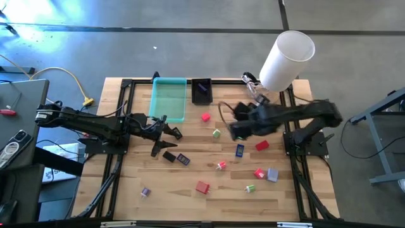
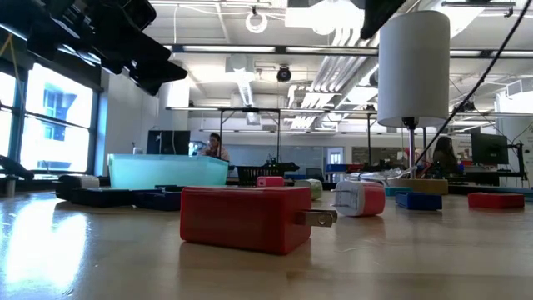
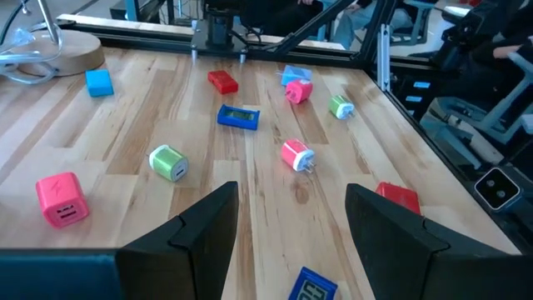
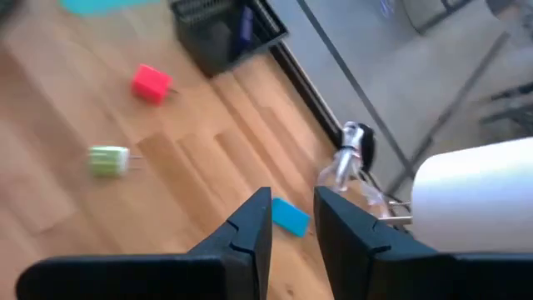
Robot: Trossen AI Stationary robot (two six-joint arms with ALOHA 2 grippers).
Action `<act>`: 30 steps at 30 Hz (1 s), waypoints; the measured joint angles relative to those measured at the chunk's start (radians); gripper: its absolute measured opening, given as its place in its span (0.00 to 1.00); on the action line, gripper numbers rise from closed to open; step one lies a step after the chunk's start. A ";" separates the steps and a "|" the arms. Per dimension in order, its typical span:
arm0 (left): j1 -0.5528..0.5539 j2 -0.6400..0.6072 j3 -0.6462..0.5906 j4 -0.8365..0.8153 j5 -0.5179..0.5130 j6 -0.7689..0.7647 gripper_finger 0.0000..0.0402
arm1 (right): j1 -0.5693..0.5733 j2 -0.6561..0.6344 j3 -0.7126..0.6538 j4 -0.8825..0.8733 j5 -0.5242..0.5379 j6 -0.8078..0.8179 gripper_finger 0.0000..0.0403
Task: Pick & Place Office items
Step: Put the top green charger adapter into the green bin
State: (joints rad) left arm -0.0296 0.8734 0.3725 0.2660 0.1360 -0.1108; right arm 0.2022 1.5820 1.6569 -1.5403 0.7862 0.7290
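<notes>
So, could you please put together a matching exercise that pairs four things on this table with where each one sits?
Things:
1. teal tray
2. white cylinder
3. red wall charger
4. pink cube charger

Places, as seen from above:
A. near the front edge of the table, about halfway across
B. at the far right corner
C. on open wood just in front of the black bin
D. at the far edge, directly left of the black bin

Pairs: 1-D, 2-B, 3-A, 4-C
</notes>
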 joint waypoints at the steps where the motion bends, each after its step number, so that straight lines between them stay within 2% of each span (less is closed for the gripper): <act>1: 0.000 0.000 0.000 -0.004 0.000 0.000 0.54 | 0.021 -0.031 -0.033 0.011 0.003 0.018 0.20; 3: 0.000 0.000 0.000 -0.006 0.000 -0.002 0.54 | 0.061 -0.094 -0.116 0.037 0.036 0.066 0.20; 11: 0.000 0.000 0.000 -0.011 0.001 -0.019 0.54 | 0.177 -0.268 -0.482 0.274 0.282 0.225 0.20; 15: 0.000 0.000 0.000 -0.012 0.001 -0.021 0.54 | 0.202 -0.279 -0.615 0.383 0.275 0.218 0.20; 20: 0.000 0.000 0.000 -0.011 -0.010 -0.021 0.54 | 0.198 -0.267 -0.683 0.447 0.256 0.200 0.20; 23: 0.000 0.000 0.000 -0.011 -0.011 -0.021 0.54 | 0.180 -0.268 -0.683 0.476 0.263 0.215 0.20; 30: 0.000 0.000 0.000 -0.010 -0.011 -0.030 0.54 | 0.170 -0.268 -0.683 0.549 0.263 0.134 0.20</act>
State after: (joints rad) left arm -0.0296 0.8734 0.3725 0.2562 0.1246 -0.1410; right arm 0.3720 1.3136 0.9737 -0.9913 1.0496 0.8626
